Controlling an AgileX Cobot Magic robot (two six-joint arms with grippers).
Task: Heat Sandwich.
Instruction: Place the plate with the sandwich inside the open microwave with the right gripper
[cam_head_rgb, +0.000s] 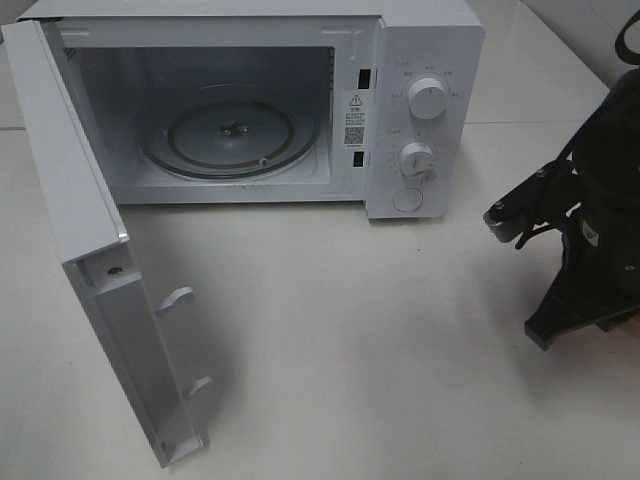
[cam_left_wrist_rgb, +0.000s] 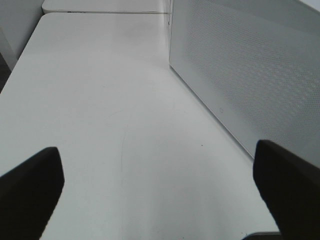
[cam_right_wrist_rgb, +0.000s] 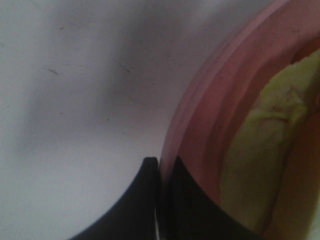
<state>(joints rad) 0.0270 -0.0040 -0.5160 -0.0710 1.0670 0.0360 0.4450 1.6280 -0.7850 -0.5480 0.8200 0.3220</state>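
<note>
Item 1, left tool (cam_left_wrist_rgb: 157, 150): you are holding it with its fingers spread wide and nothing between them. It is hovering over the white surface (cam_left_wrist_rgb: 100, 100), just beside the perforated outer face of the door (cam_left_wrist_rgb: 250, 75).

Item 2, door (cam_head_rgb: 90, 230): it is standing fully open, swinging out to the left of the microwave (cam_head_rgb: 425, 40), with its latch hooks pointing right.

Item 3, glass turntable (cam_head_rgb: 230, 140): it is sitting bare inside the open cavity.

Item 4, controls: the upper knob (cam_head_rgb: 428, 100), the lower knob (cam_head_rgb: 416, 160) and the round button (cam_head_rgb: 408, 200) are lining up down the right-hand panel.

Item 5, right arm (cam_head_rgb: 590, 240): it is reaching down at the right edge of the surface, well apart from the microwave.

Item 6, right tool (cam_right_wrist_rgb: 159, 170): you are keeping it narrow, its fingers pinching the rim of the pink plate (cam_right_wrist_rgb: 220, 100).

Item 7, sandwich (cam_right_wrist_rgb: 260, 150): it is lying on that plate, near the pinched rim, with its pale yellow-green layer showing.
</note>
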